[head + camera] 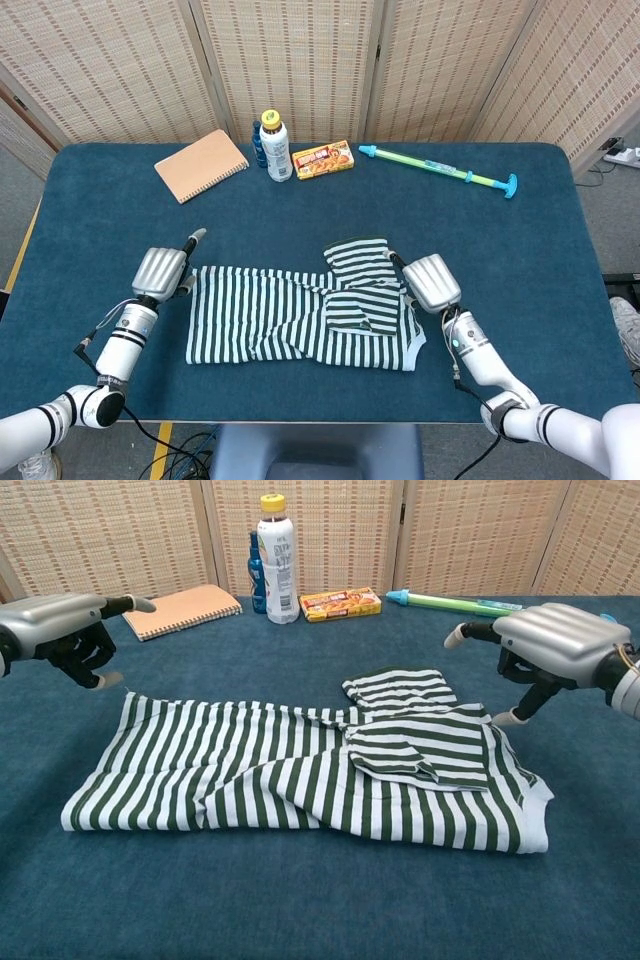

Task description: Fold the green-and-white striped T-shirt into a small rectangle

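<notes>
Hovering at either end of the T-shirt point(305, 315), we are holding nothing: the left hand point(162, 270) is sitting just off the shirt's far-left corner with its fingers point(97, 680) curled under and one pointing forward, and the right hand point(431, 282) is poised just beside the right edge, fingers point(508, 718) bent down and empty. Both are apart from the cloth as far as we can tell.

The shirt is lying flat on the blue desk point(560, 250), toward the near edge, already folded into a long band running left to right, with a sleeve and upper part doubled back on the right side.

We are judging it light, limp and quick to wrinkle or slide, so lifting from one point will likely let the layers sag and come apart. Pinching through all layers at the two corners of one short end looks like the best hold for carrying that end across.

Far behind are a notebook point(201, 164), a bottle point(275, 148), a snack box point(322, 159) and a long green toy point(440, 170), well apart.
</notes>
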Controlling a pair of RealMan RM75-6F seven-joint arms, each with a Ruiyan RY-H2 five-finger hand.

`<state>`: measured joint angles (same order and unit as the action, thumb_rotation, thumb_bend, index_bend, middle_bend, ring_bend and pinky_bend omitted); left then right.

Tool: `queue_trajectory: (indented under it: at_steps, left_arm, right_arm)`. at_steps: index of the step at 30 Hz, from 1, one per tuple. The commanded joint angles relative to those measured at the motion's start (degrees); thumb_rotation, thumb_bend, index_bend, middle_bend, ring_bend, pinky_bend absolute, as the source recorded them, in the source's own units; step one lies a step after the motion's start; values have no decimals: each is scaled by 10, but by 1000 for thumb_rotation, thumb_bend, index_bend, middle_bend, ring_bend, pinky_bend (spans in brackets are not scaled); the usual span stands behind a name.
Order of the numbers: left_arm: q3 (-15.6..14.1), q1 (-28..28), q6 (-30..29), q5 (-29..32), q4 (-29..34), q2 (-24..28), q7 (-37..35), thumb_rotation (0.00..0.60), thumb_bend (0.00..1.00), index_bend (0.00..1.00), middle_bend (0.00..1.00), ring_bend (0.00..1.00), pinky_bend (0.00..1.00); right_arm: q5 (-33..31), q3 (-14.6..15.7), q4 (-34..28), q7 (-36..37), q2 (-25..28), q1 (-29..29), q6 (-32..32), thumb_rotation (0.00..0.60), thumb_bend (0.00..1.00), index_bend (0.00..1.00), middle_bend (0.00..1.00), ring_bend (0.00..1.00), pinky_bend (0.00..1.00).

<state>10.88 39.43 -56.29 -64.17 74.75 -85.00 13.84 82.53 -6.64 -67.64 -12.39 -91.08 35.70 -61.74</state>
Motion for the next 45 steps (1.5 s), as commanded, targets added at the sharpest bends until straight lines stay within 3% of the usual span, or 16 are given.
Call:
queue_trajectory:
  at_steps: [1, 7, 10, 19, 38, 45]
  left_arm:
    - [-1, -3, -4, -2, 7, 4, -1, 600, 402, 0, 842, 825, 944]
    - [-5, -9, -6, -3, 22, 12, -1, 600, 402, 0, 841, 823, 944]
    - [-5, -10, -5, -1, 21, 12, -1, 600, 402, 0, 842, 821, 944]
    - [-6, -15, -3, 5, 10, 9, -9, 600, 402, 0, 841, 820, 944]
    - [-8, -21, 0, 2, 1, 8, -17, 600, 402, 0, 842, 820, 944]
    - [-10, -24, -4, -3, 4, 12, -15, 600, 402, 0, 841, 820, 944]
  right_arm:
    - [35, 34, -42, 22, 33, -13, -9, 600, 55, 270, 966, 1000, 1000]
    - [69, 80, -85, 30, 65, -27, -4, 600, 121, 346, 966, 1000, 1000]
    - [71, 88, -84, 29, 63, -29, 6, 600, 148, 370, 966, 1000, 1000]
    - [70, 84, -63, 27, 38, -18, 29, 600, 253, 391, 966, 1000, 1000]
    - [64, 77, -49, 16, 20, -6, 53, 600, 294, 409, 970, 1000, 1000]
    - [61, 72, -43, 17, 11, -3, 55, 600, 395, 472, 973, 1000, 1000]
